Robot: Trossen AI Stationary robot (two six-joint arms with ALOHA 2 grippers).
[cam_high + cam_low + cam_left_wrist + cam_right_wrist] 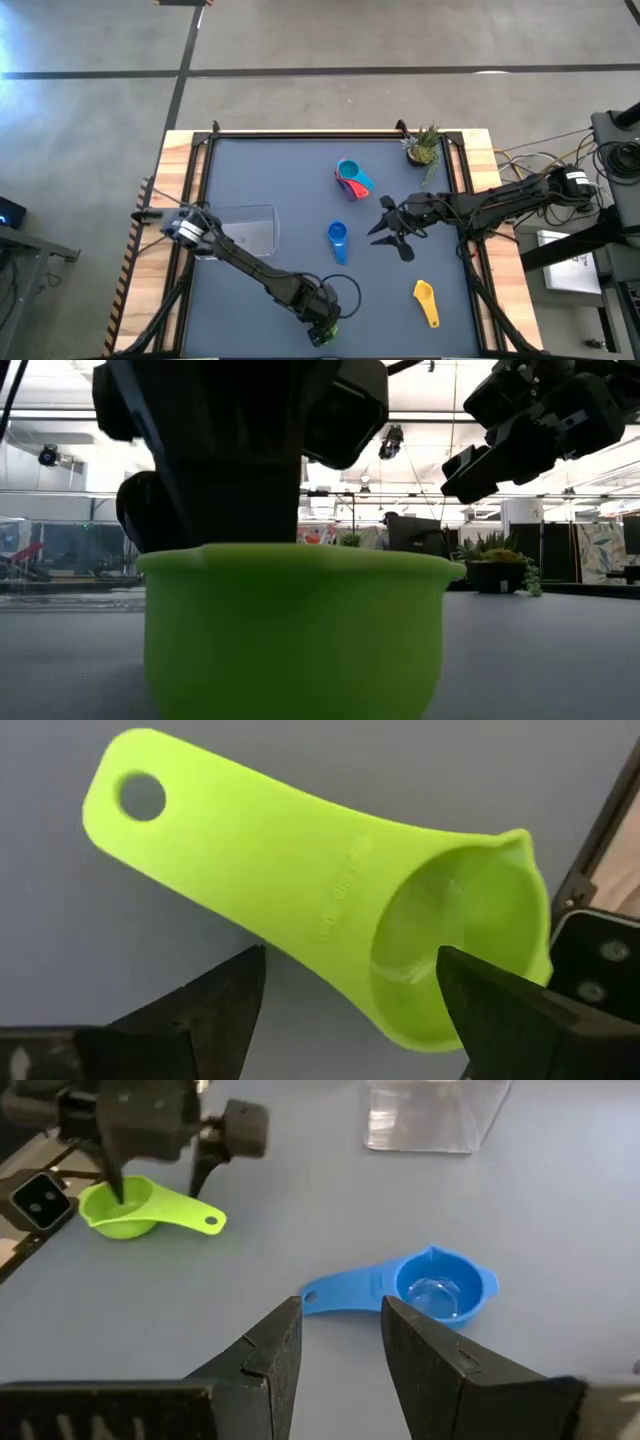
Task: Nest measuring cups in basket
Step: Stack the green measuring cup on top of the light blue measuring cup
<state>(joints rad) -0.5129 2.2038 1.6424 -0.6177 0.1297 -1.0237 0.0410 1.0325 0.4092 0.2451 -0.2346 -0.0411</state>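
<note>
With my left gripper [345,1005] spread wide over the small lime green plastic measuring cup [330,890], one finger sits inside the round bowl and the other outside its wall, near the front edge of the dark desk [290,200]. Nothing is pinched yet. I judge the risk plain: the cup lies loose on a smooth surface, so an uneven close could push it sideways or tip it before both fingers bear on the wall. A thin rim pinch may also let the cup swing on the way up.

The clear shallow rectangular plastic basket [250,228] lies well apart, toward the desk's left side, so a weak hold has a long carry in which to fail.

My right gripper [340,1342] hangs slightly parted to the right of the blue plastic measuring cup [420,1288] at mid-desk, holding nothing. The yellow cup [426,302] lies toward the front right, and a teal and red stack [352,178] rests near the small potted plant [424,146]. If both arms head for the basket together, they could cross.
</note>
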